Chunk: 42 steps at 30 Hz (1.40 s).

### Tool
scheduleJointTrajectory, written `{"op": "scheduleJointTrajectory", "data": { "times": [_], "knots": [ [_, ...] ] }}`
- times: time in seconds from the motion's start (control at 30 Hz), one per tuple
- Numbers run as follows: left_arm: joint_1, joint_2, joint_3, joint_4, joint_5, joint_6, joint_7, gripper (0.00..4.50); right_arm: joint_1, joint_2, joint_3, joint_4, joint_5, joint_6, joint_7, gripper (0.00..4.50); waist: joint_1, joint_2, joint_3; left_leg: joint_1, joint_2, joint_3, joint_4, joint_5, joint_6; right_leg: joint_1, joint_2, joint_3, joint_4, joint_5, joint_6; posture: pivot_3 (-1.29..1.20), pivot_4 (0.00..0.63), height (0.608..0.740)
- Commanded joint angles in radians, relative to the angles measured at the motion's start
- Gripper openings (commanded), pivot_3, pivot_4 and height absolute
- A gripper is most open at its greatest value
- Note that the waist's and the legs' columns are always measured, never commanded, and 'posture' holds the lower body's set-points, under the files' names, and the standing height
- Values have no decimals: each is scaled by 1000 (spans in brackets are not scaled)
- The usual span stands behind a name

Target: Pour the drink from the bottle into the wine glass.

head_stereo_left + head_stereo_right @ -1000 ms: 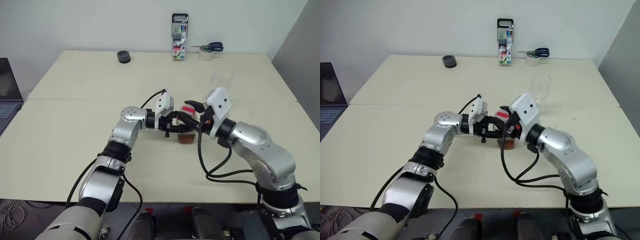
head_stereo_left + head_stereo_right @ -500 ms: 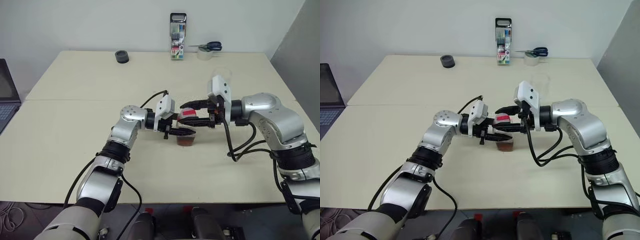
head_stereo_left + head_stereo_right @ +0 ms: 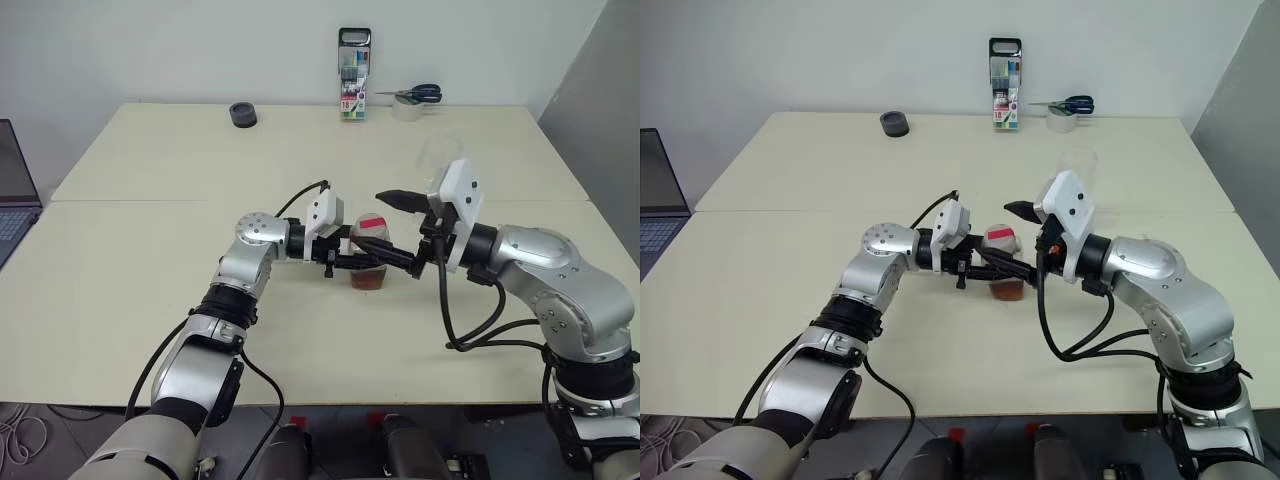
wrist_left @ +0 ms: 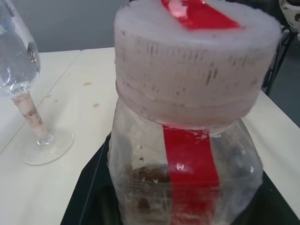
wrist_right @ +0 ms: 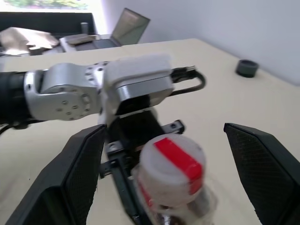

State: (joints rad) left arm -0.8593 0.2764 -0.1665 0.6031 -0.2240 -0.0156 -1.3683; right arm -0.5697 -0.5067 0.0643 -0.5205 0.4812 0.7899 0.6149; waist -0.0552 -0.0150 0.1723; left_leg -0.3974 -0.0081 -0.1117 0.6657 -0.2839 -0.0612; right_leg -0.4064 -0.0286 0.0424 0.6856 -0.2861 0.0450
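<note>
Risk of tipping the bottle [image 3: 371, 255] or slopping the drink [image 3: 371, 280] if the cap [image 5: 171, 164] gets gripped off-centre, since only the left gripper [image 3: 375, 262] steadies it near mid-table. Wine glass [image 3: 441, 160] well behind, easily clipped by a swinging right forearm. Left gripper reaching level from the left, pinched on the bottle's body. Right gripper [image 3: 400, 228] level from the right, fingers [image 5: 79, 173] spread wide either side of the cap, touching nothing.
</note>
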Motion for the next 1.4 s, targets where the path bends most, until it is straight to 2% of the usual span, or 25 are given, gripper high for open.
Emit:
{"op": "scheduleJointTrajectory", "data": {
  "times": [0.03,0.83,1.1,1.4],
  "knots": [
    [-40,-5,15,3,-11,-32,-13,1866,-1,-4,9,-12,-49,-55,-27,4253,-1,0,0,0,0,0,0,0,0,0,0,0,0,0,0,0,150,740],
    [-48,-15,5,-1,-12,-19,-33,1865,20,13,63,-31,-113,-68,-50,4253,-1,0,0,0,0,0,0,0,0,0,0,0,0,0,0,0,150,740],
    [-44,-12,3,-12,-10,-12,-39,1865,18,32,38,-12,-118,-63,-85,4253,-1,0,0,0,0,0,0,0,0,0,0,0,0,0,0,0,150,740],
    [-28,-8,1,-22,-8,-11,-41,1865,52,6,-14,-20,-107,-50,-97,4253,-1,0,0,0,0,0,0,0,0,0,0,0,0,0,0,0,150,740]
  ]
}}
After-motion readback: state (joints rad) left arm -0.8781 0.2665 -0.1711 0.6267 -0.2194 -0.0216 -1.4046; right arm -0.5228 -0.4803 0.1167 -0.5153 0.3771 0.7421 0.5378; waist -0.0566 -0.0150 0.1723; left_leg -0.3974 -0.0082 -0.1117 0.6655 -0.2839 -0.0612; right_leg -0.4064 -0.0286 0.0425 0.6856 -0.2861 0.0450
